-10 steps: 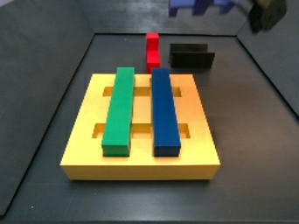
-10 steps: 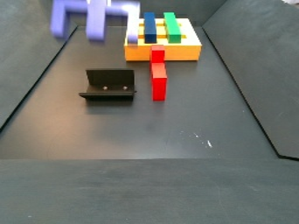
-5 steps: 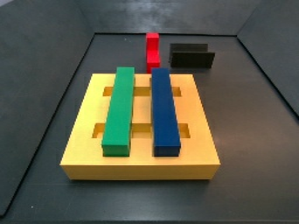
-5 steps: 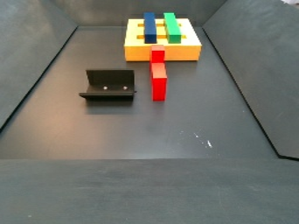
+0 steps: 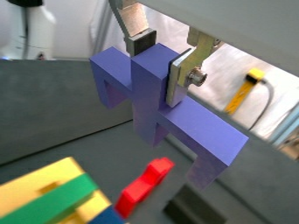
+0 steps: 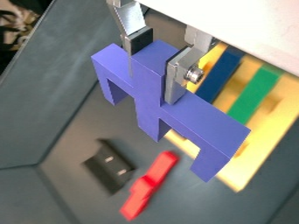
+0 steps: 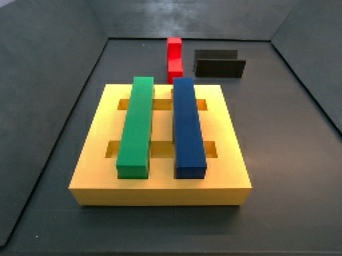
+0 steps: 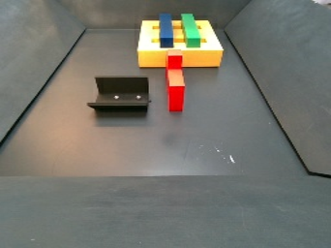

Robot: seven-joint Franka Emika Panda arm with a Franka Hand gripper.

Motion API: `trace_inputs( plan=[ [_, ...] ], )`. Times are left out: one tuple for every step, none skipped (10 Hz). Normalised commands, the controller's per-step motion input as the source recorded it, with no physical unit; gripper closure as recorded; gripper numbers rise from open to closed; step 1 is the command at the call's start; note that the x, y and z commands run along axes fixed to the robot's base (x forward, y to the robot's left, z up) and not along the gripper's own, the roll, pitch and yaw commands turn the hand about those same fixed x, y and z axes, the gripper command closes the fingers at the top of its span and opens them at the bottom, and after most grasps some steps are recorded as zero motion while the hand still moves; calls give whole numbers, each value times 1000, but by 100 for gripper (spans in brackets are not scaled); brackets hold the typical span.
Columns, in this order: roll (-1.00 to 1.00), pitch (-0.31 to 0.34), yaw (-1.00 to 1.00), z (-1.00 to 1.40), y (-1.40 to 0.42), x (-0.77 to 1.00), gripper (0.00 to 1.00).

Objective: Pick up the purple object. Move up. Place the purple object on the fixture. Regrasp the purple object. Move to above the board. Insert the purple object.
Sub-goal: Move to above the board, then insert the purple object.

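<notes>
- We see the end effector [image 5: 162,59] up high, out of both side views; its two flat fingers [image 6: 179,68] squeeze the raised stem of the purple object [image 6: 176,109]; so the piece hangs in the air, legs pointing down.
- We think it is hard, stiff and quite light; its smooth sides could slip; the stem is the best place to hold.
- Far below lie the fixture [image 8: 120,95], a red block [image 8: 175,81] and the yellow board [image 7: 94,159], which holds a green bar [image 7: 135,123] and a blue bar [image 7: 187,125].
- The dark floor [image 8: 207,136] is flat, with lots of free room.
</notes>
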Motion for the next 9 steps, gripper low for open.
trace_inputs(
  plan=[
    [-1000,117,-18,37,-143,-171,100],
    [-1000,107,-16,26,-69,-127,100],
    [-1000,91,-7,4,9,-93,100],
    [-1000,72,-4,9,35,-85,100],
    [-878,32,7,2,44,-81,100],
    [-664,3,0,1,38,-68,100],
    [-410,-20,4,0,29,-60,100],
    [-317,-28,-1,-3,24,-48,100],
    [-119,-49,91,-423,-197,0,100]
  ],
)
